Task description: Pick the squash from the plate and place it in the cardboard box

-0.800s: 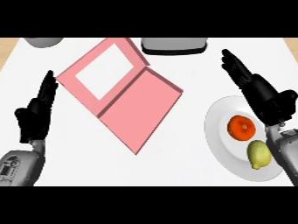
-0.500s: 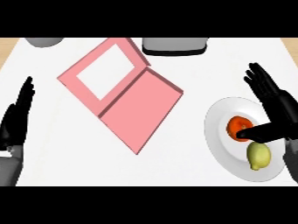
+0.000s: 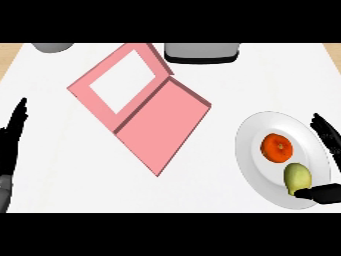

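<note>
Where the white plate (image 3: 256, 165) sits at the right side of the table (image 3: 225, 85), the squash (image 3: 297, 178), a pale yellow-green oval, lies on the plate's near part, just below a round orange-red fruit (image 3: 278, 148) that rests near the plate's middle. Along the plate's right rim stands the right hand (image 3: 337, 150), its fingers straight and pointing away up the view, while its thumb (image 3: 326, 193) reaches in across the plate's near edge and meets the lower end of the squash; nothing is curled round the squash, so the hand is open beside it rather than closed on it. Well to the left, in the middle of the table, lies the pink cardboard box (image 3: 140, 107), turned at an angle, with its open compartment showing a white floor on the far left part and a flat pink flap spread toward the near right. Beyond the box, at the table's far edge, a dark grey object (image 3: 201, 52) and, farther left, a lighter grey round object (image 3: 52, 47) are partly cut off. At the left edge of the view, the left hand (image 3: 4, 145) rests open with fingers straight and pointing away, apart from everything.
</note>
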